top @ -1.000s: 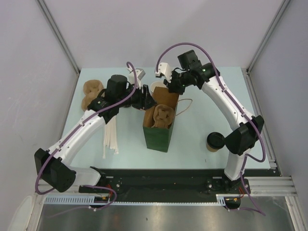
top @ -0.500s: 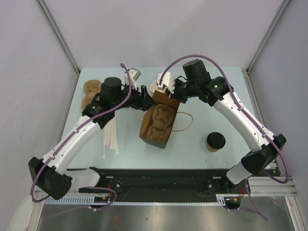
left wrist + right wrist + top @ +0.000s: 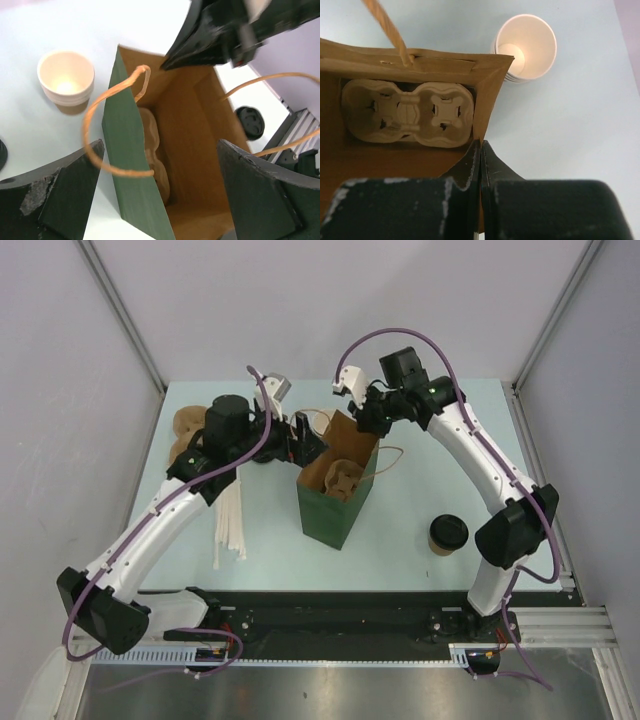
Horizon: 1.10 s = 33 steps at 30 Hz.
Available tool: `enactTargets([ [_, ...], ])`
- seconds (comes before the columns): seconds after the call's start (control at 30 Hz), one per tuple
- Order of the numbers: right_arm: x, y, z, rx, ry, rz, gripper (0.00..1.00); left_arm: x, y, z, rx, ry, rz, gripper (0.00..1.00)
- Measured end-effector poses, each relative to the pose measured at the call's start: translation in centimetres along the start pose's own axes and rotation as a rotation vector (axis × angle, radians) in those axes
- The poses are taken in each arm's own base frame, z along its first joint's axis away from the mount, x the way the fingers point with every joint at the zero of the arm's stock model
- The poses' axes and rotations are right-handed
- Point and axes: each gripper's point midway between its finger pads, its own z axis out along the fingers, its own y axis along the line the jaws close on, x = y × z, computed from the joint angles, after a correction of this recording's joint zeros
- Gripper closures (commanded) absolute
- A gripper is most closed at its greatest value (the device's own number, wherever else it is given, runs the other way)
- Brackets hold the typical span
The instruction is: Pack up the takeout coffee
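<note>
Since the earlier frame: green bag (image 3: pixel 328 512) righted from a lean; left gripper (image 3: pixel 308 440) jaws spread wide at its rim, grasping nothing.
Takeout coffee (image 3: pixel 448 534): lidded, upright on table (image 3: pixel 400 560), right of bag, well apart.
Right gripper (image 3: pixel 481 145): clenched on bag rim.
Right wrist view: pulp cup carrier (image 3: pixel 407 112) inside bag; stacked cups (image 3: pixel 529 47) beyond.
Overhead: pale sticks (image 3: pixel 230 525) left of bag.

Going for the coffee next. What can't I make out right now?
Takeout coffee: too small in top view to tell whether its lid is seated.
Floor of the green bag: cut off by the left wrist view's bottom edge; covered by the cup carrier and right hand in the right wrist view.
Cup carrier: mostly behind the bag's wall in left wrist view.
</note>
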Motion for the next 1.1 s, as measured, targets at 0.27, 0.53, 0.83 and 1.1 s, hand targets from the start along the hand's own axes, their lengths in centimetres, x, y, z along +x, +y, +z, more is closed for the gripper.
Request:
enactTargets([
  [0.27,-0.3,-0.2,0.1,-0.027,-0.006,0.036,0.65,-4.4,0.9,-1.3,-0.033,-0.101,0.010,0.01],
  [0.53,-2.7,-0.8,-1.8,-0.012,-0.057,0.051,0.28,-5.9,3.0,-2.2,-0.086,-0.141,0.004,0.00],
  [0.83,-5.4,-2.5,-5.6,0.043,-0.150,0.107,0.00,-6.3,3.0,-2.6,-0.072,-0.145,0.056,0.00],
  [1.1,-3.9,-6.1,-12.6,0.202,-0.209,0.273,0.00,-9.4,-1.9,-4.2,0.091,-0.202,0.248,0.01],
])
